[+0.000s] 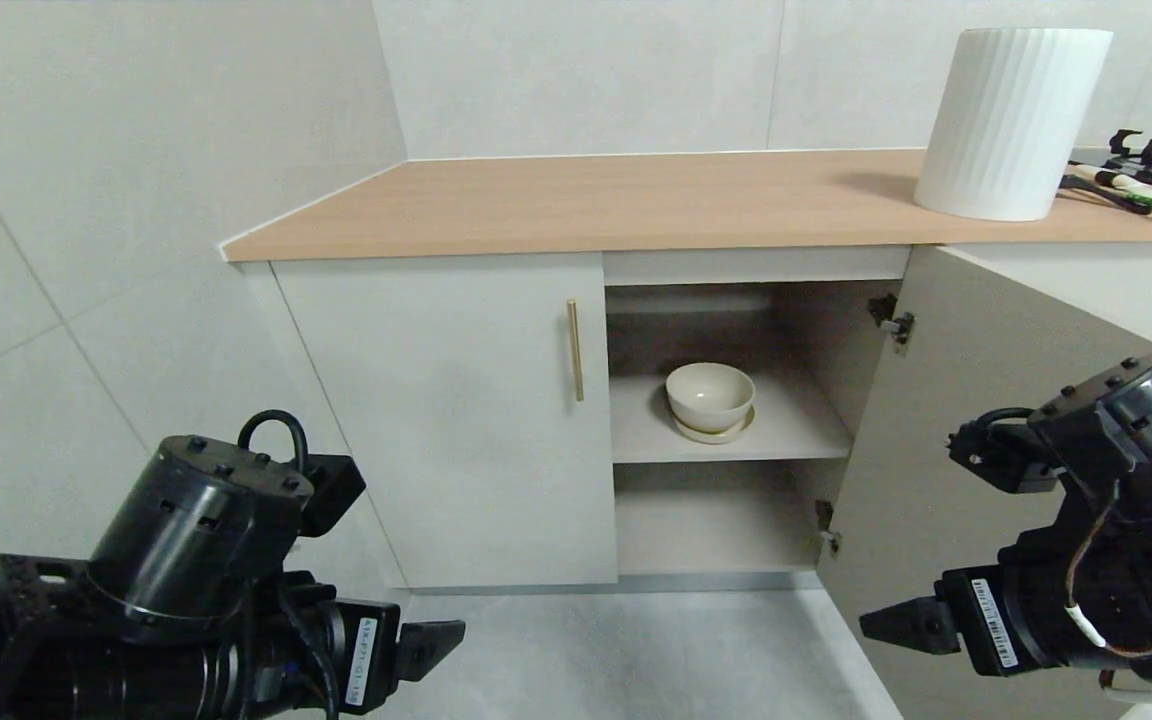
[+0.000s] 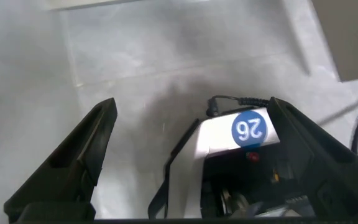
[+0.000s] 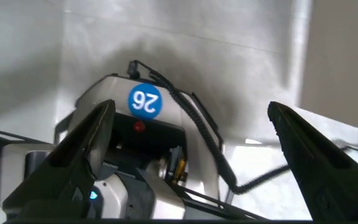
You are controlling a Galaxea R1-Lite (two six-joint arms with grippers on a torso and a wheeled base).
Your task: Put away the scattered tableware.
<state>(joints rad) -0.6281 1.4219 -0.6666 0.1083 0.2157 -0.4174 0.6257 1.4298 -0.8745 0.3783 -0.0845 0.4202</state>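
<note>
Left gripper (image 2: 191,137): low at my left, out in front of the cabinet over the pale floor (image 1: 636,650). Fingers (image 2: 95,146) spread wide, nothing between them.

Left cabinet door (image 1: 446,420): closed, with a slim brass handle (image 1: 574,350) upright along its right edge.

Right compartment stands open. On its middle shelf (image 1: 806,425) I see a cream bowl (image 1: 709,395), upright, sitting on a small matching plate (image 1: 716,433), towards the left half of the shelf. The space under the shelf is in shadow; I cannot make out anything there.

Right cabinet door (image 1: 936,460): swung out towards me, hinges (image 1: 893,322) showing at the top and bottom of the frame.

Wooden countertop (image 1: 586,200): a tall white ribbed container (image 1: 1011,120) stands near its right end. Just beyond it lie some long utensils (image 1: 1136,188), dark and light; I cannot tell what kind.

Right gripper (image 3: 191,127): low at my right, just beside the open door. Fingers (image 3: 297,149) parted wide, holding nothing.
</note>
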